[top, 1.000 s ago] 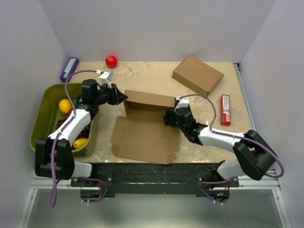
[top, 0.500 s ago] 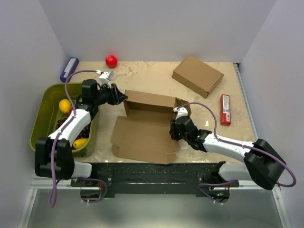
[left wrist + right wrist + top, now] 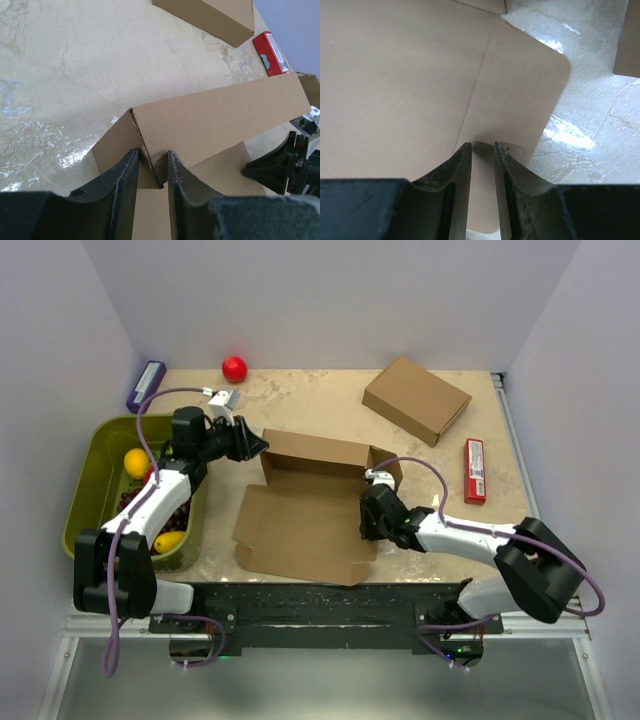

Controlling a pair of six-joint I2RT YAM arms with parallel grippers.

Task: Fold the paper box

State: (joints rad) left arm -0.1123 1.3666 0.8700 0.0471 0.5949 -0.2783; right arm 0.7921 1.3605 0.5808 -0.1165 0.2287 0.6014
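Since the earlier frame the right hand [image 3: 368,522] had moved nearward and narrowed onto the right flap of the paper box [image 3: 300,525], grip unconfirmed. The left hand [image 3: 152,152] clamped its rear corner, the box lying centred on the tabletop [image 3: 300,400]. Step judged in hand: side walls; next, let go of that flap.

I get bright, even light from overhead, with soft shadows. Glare streaks the table [image 3: 565,137] in both wrist views, and the nearest fingers [image 3: 122,192] look blurred.
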